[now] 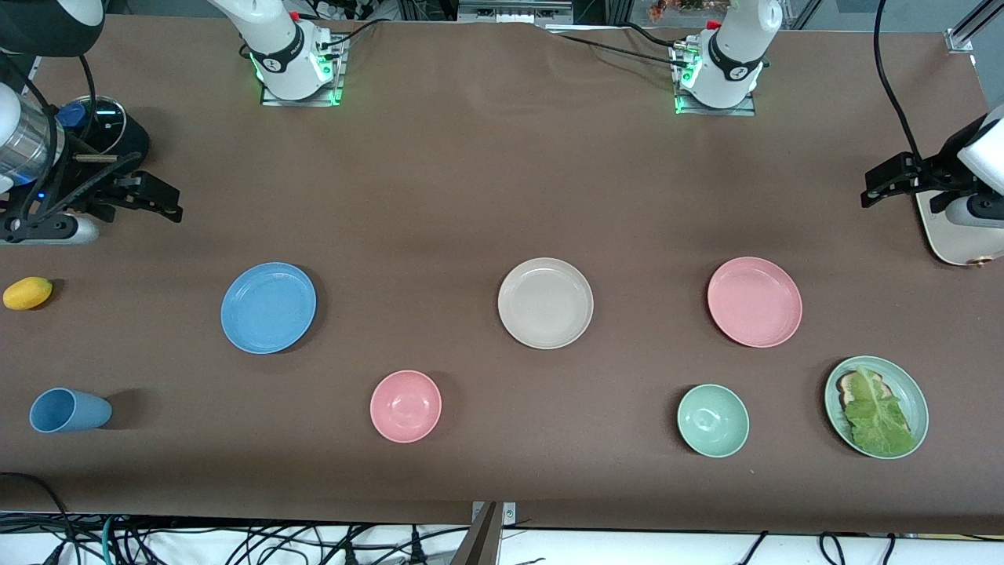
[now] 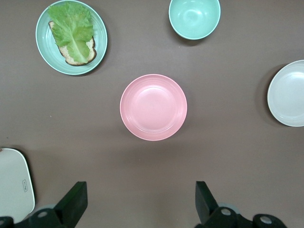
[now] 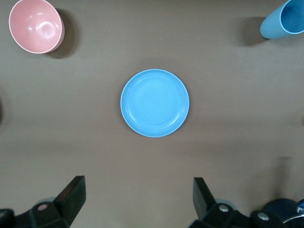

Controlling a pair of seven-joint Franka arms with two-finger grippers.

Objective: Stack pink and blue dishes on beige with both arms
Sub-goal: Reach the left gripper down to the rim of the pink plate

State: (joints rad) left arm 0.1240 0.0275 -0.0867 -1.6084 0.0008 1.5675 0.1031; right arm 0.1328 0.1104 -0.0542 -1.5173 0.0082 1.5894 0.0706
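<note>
Three shallow plates lie in a row across the table: the light blue plate (image 1: 268, 308) toward the right arm's end, the beige plate (image 1: 545, 302) in the middle, the pink plate (image 1: 754, 301) toward the left arm's end. My right gripper (image 1: 161, 200) hangs open and empty high over bare table at its end. In the right wrist view the blue plate (image 3: 155, 103) lies well ahead of the right gripper (image 3: 138, 202). My left gripper (image 1: 877, 184) hangs open and empty at the table's other end. The left wrist view shows the pink plate (image 2: 153, 107) ahead of the left gripper (image 2: 141, 204), with the beige plate (image 2: 289, 93) at the edge.
Nearer the front camera lie a blue cup (image 1: 69, 410) on its side, a pink bowl (image 1: 405, 406), a green bowl (image 1: 712, 420) and a green plate with lettuce (image 1: 876, 406). A yellow fruit (image 1: 27, 293) sits at the right arm's end. A white device (image 1: 953, 235) lies under the left hand.
</note>
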